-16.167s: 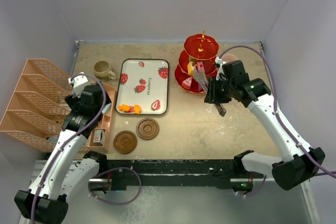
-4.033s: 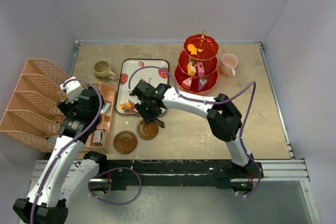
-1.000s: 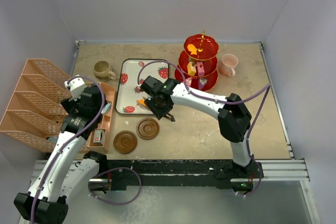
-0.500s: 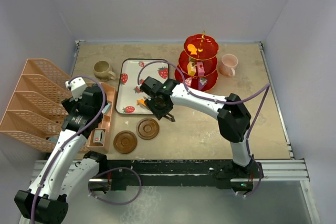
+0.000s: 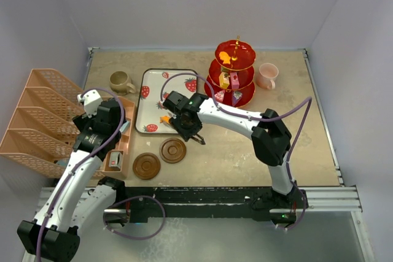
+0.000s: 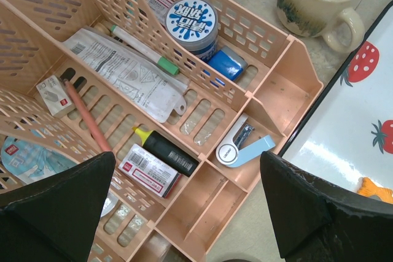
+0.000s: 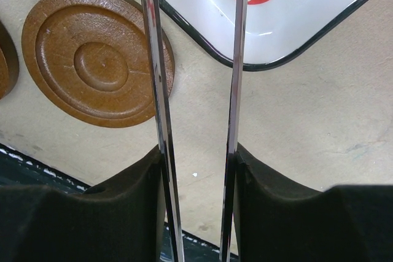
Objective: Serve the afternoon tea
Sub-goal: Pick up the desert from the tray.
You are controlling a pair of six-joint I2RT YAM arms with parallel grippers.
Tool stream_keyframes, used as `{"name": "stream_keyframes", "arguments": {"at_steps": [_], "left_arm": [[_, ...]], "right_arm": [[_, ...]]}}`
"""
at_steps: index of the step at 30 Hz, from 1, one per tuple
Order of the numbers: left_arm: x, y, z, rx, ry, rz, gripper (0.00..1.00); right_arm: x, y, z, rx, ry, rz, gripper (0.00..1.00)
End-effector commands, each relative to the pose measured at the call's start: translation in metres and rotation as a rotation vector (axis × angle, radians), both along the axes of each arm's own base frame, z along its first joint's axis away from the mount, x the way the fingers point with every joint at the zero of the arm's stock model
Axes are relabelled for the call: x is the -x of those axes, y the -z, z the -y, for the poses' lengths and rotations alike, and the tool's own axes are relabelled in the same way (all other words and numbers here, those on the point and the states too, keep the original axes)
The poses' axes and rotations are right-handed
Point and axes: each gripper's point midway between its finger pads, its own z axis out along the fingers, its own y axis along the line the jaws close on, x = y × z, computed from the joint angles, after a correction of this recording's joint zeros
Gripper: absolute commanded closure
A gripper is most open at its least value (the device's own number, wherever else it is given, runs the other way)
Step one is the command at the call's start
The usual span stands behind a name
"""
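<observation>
Red three-tier stand carrying toy sweets stands upright at the back, pink mug just beside it. Olive-brown mug stands upright well apart. One brown coaster and a second coaster lie flat, side by side, nearer the front.

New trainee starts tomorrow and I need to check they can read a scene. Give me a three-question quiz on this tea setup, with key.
1. True or false: the pink mug stands on a coaster.
2. What does the right pincer hold? A) tweezers B) a coaster C) a spoon
3. How many coasters lie on the table?
Key: 1 false, it stands on the bare table beside the red stand; 2 A; 3 two, both with nothing on them.
</observation>
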Motion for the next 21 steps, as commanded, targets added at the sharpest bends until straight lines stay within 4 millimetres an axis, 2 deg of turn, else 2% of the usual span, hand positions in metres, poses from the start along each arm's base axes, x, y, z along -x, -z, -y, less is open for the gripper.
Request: {"name": "stream_keyframes", "arguments": {"at_steps": [1,9,17,21], "left_arm": [[-0.006,-0.024,-0.002,0.006,-0.021,0.082,0.01],[-0.005,-0.023,-0.003,0.005,-0.020,0.078,0.01],[0.000,-0.026,-0.004,0.015,-0.028,0.104,0.01],[0.000,-0.026,-0.003,0.018,-0.025,0.105,0.00]], "right_arm": [[-0.007,-0.020,-0.005,-0.023,0.007,0.047,0.56],[-0.011,-0.027,-0.005,-0.039,0.038,0.076,0.63],[0.002,-0.035,0.004,-0.083,0.099,0.056,0.66],[0.009,-0.032,0.012,-0.086,0.126,0.044,0.66]]}}
